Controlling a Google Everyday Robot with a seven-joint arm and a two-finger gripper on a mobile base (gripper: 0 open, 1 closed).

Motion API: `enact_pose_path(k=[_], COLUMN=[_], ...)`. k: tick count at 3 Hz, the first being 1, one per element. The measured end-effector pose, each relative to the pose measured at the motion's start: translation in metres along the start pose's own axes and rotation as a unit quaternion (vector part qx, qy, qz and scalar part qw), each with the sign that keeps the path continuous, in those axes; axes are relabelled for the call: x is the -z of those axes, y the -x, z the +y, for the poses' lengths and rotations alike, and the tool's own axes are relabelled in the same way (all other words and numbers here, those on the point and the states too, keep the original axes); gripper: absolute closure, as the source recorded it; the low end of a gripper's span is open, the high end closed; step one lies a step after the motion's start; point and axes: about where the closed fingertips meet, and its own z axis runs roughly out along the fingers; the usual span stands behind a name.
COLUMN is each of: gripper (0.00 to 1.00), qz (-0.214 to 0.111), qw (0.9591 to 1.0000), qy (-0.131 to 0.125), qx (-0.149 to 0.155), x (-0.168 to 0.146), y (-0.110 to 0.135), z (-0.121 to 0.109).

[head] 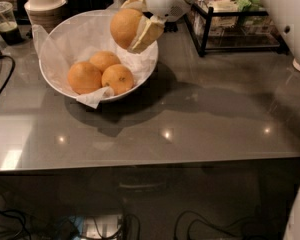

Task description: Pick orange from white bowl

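Camera view shows you the orange (125, 28) clamped between the 2 fingers of the gripper (136, 24). It hangs clear above the far rim of the white bowl (149, 68), likely so it can leave without snagging the tissue. Below and left of the gripper, 3 smaller oranges (103, 74) sit in the bowl. You'll find no readable writing anywhere.

You have the white bowl (140, 79) left of centre on the desk and a black rack (205, 30) at its far edge. The gripper (135, 26) hangs above the bowl's rim, jaws holding the orange (123, 28).
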Motion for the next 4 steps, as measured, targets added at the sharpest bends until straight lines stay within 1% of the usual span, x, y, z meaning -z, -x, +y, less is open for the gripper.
enact_pose_path(k=[1, 2, 3, 4], gripper=[1.00, 1.00, 1.00, 1.00], qz=[-0.050, -0.081, -0.090, -0.101], qw=[0.9982, 0.9950, 0.9928, 0.9891], qy=[-0.028, -0.045, -0.055, -0.090], qx=[0.017, 0.036, 0.057, 0.057], x=[0.025, 0.048, 0.057, 0.061], y=[0.037, 0.080, 0.118, 0.155], z=[0.014, 0.043, 0.075, 0.130])
